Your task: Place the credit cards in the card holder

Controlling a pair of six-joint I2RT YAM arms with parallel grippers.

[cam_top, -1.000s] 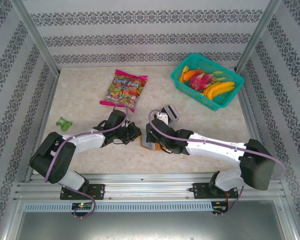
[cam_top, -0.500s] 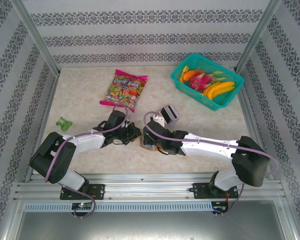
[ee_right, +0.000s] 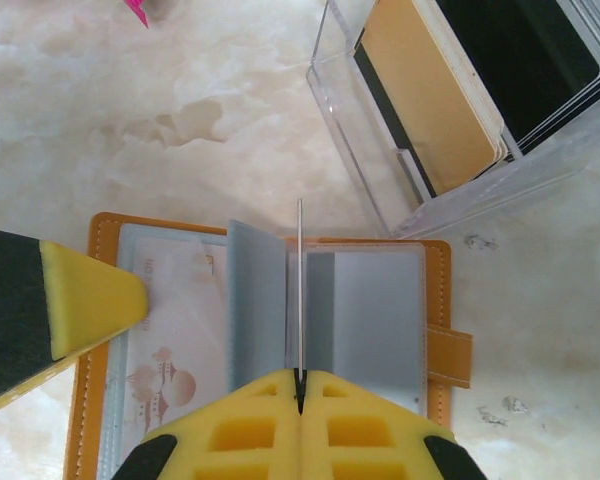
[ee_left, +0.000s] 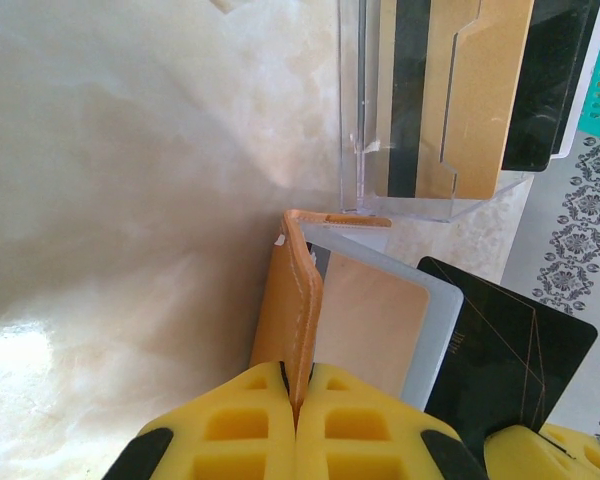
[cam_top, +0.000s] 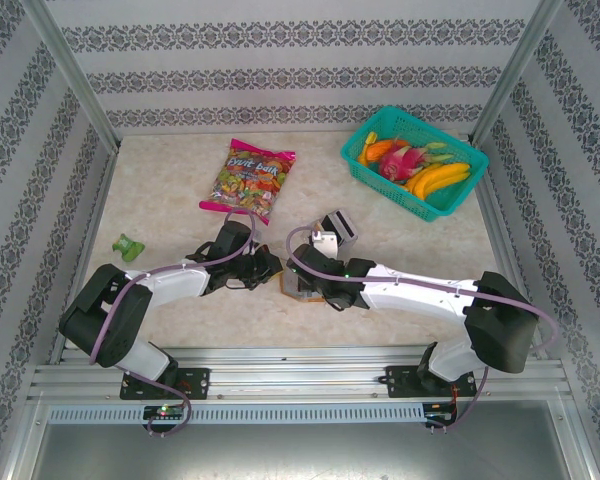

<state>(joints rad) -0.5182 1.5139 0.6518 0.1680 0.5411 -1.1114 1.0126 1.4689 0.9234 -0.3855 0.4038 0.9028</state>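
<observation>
The left hand (ee_left: 298,400) is clamped on the cover of the open card holder (ee_right: 438,290); the right hand (ee_right: 300,395) pinches a black credit card (ee_left: 500,345) edge-on over its pockets

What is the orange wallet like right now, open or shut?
Open. The orange-brown leather wallet lies spread out, grey inner pockets facing up, and the right claw holds a thin card edge-on over them.

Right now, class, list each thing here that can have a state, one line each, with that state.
card holder: open
left fingers: shut on the card holder's cover
right fingers: shut on the black card
black card: held on edge above the card holder
clear tray: cards standing in it
basket: holds fruit
</observation>
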